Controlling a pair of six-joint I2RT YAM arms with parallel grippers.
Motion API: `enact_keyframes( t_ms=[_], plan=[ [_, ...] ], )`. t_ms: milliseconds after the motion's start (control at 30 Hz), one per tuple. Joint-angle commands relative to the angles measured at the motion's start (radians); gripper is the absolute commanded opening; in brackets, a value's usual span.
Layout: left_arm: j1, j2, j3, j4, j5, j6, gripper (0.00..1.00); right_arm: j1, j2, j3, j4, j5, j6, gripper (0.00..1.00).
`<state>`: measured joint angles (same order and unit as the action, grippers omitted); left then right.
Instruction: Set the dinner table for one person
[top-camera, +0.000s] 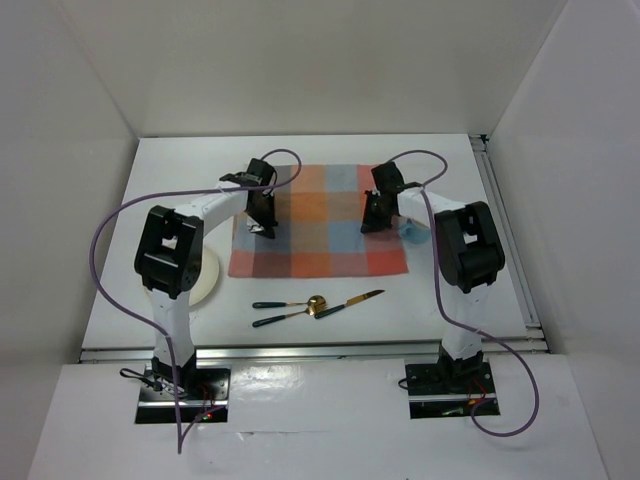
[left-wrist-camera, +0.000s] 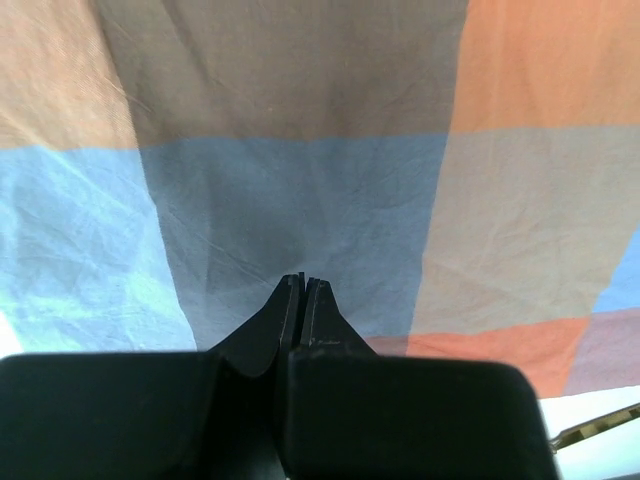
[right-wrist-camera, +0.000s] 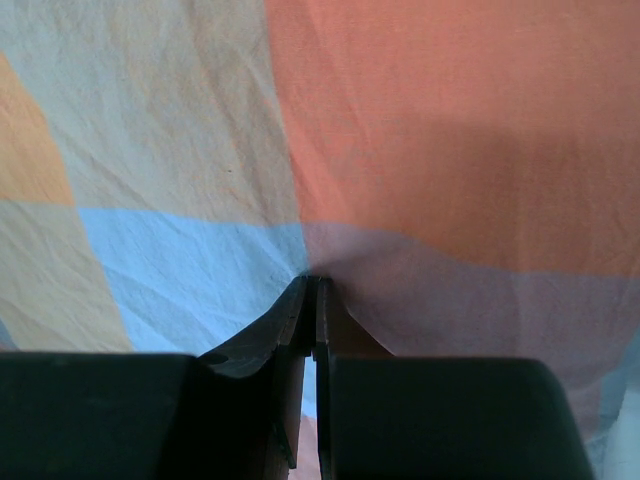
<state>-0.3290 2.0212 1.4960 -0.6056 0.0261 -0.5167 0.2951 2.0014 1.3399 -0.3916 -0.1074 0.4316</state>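
On the dinner table (top-camera: 330, 150), which fills the workspace under both arms, I read left to right. The left gripper (left-wrist-camera: 303, 282) is clenched, its tips on the checked cloth (top-camera: 320, 235) at the left edge. The right gripper (right-wrist-camera: 312, 282) is clenched, pinching a pucker of that cloth near the right edge.

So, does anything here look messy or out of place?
Nothing spilled or broken. The cutlery lies bunched at angles near the front edge, off the checked cloth, and the white plate sits off to the left, half under the left arm. The cloth puckers where the right claw pinches it.
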Motion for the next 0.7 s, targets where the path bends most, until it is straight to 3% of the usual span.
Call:
enact_keyframes(
  t_ms=[0, 533, 667],
  plan=[
    [-0.001, -0.044, 0.04, -0.039, -0.028, 0.029, 0.0, 0.026, -0.003, -0.03, -0.075, 0.02, -0.025, 0.02],
    [0.008, -0.084, -0.147, 0.001, -0.057, -0.002, 0.0, 0.044, -0.041, -0.151, -0.056, 0.008, -0.034, 0.02],
    [0.008, -0.108, -0.122, 0.001, -0.057, -0.002, 0.0, 0.044, -0.062, -0.125, -0.067, -0.001, -0.034, 0.02]
  ],
)
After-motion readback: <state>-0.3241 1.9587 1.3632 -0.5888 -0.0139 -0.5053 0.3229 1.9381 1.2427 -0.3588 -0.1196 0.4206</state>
